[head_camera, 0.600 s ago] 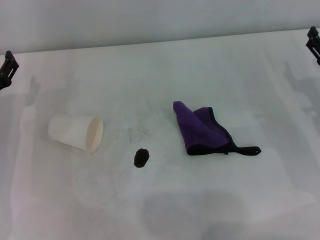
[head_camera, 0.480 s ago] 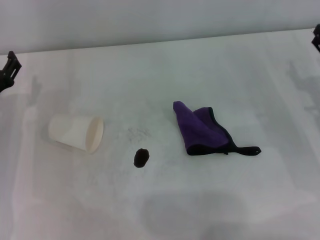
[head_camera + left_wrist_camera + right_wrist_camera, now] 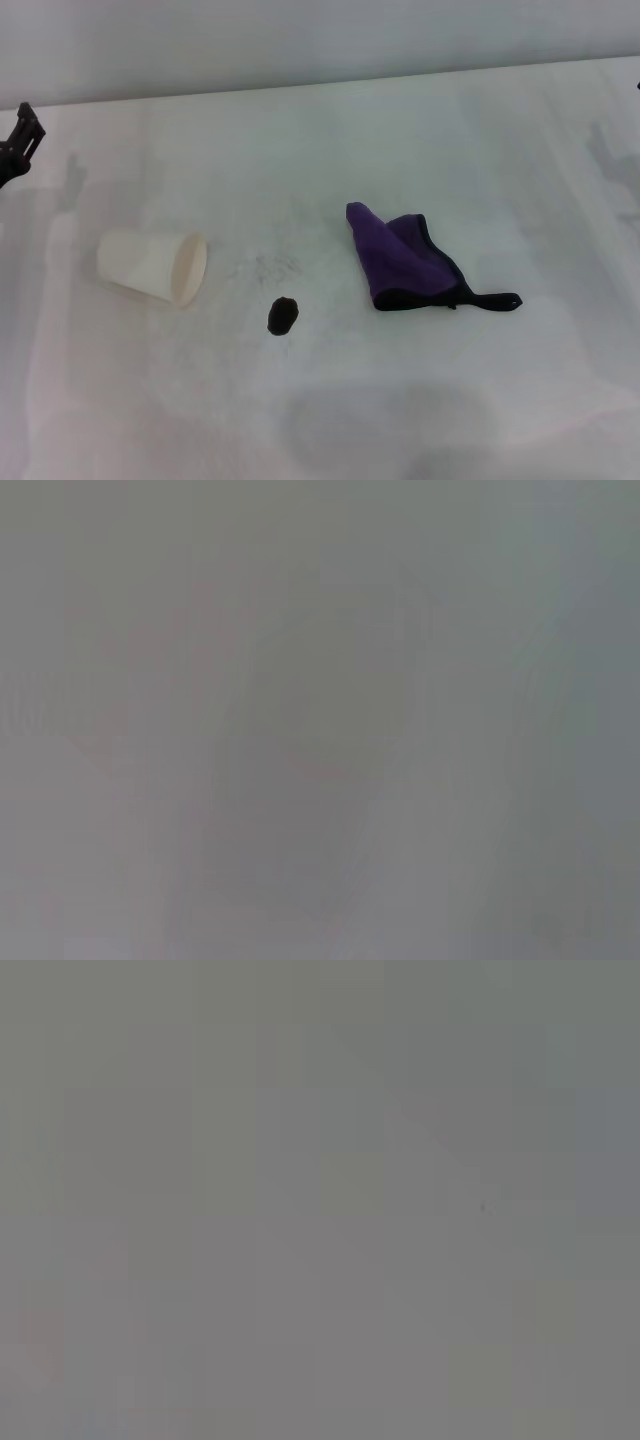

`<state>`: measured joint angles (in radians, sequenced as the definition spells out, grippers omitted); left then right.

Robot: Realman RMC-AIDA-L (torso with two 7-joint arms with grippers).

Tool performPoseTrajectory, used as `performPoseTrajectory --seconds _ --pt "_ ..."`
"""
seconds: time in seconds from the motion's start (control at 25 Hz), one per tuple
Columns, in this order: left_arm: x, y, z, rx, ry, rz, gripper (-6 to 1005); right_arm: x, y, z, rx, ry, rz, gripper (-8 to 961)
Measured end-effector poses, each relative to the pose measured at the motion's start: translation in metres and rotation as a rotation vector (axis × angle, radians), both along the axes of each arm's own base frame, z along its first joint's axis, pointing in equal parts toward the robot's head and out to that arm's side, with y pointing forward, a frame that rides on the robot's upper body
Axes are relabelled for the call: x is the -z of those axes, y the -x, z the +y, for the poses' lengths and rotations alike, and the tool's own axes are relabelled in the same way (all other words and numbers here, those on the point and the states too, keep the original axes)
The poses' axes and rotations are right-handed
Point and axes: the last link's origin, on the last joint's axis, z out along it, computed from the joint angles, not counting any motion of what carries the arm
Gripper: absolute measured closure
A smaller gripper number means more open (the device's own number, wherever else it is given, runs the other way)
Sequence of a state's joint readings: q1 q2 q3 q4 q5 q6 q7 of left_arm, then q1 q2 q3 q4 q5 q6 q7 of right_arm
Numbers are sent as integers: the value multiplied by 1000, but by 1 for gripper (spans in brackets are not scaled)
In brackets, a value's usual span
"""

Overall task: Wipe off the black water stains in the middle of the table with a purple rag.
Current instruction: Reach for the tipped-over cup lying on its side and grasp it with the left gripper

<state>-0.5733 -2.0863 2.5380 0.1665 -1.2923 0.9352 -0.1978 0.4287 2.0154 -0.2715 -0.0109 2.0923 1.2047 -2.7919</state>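
Note:
The purple rag (image 3: 405, 260) lies folded on the white table (image 3: 330, 130), right of centre, its black loop tab pointing right. The black water stain (image 3: 282, 315) is a small dark oval blob on the table to the left of the rag and a little nearer to me, apart from it. My left gripper (image 3: 18, 140) shows only as a black part at the far left edge, well away from both. My right gripper is out of the head view. Both wrist views show only plain grey.
A white paper cup (image 3: 152, 266) lies on its side left of the stain, mouth towards the stain. A faint grey speckled smudge (image 3: 268, 266) marks the table between the cup and the rag. The table's far edge meets a pale wall.
The right gripper has slid out of the head view at the right edge. The left gripper has barely moved. The rag, stain and cup have not moved.

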Motion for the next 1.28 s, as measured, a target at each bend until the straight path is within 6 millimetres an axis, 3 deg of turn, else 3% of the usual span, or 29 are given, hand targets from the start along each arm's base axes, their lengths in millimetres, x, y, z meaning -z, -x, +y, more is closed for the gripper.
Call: performPoseTrajectory --seconds 0.36,0.52,0.72,0.96,1.12,1.16,1.28 --pt "3 -11 6 26 11 -34 111 1 -2 1 17 9 -1 88" --pt "-3 -23 15 117 65 -73 112 0 -5 1 30 13 -5 88" --pt "-24 -31 28 250 267 -153 113 1 -5 1 33 16 -6 88" --pt "-68 -38 35 377 449 -230 114 1 -3 3 29 16 -4 89" --pt "-84 -46 39 418 574 -172 115 2 -2 5 28 19 -3 89" --pt "-90 -57 44 424 710 -88 115 2 -2 6 28 19 -4 89" --pt "-91 -70 48 447 782 -9 116 1 -2 7 27 18 -7 89"
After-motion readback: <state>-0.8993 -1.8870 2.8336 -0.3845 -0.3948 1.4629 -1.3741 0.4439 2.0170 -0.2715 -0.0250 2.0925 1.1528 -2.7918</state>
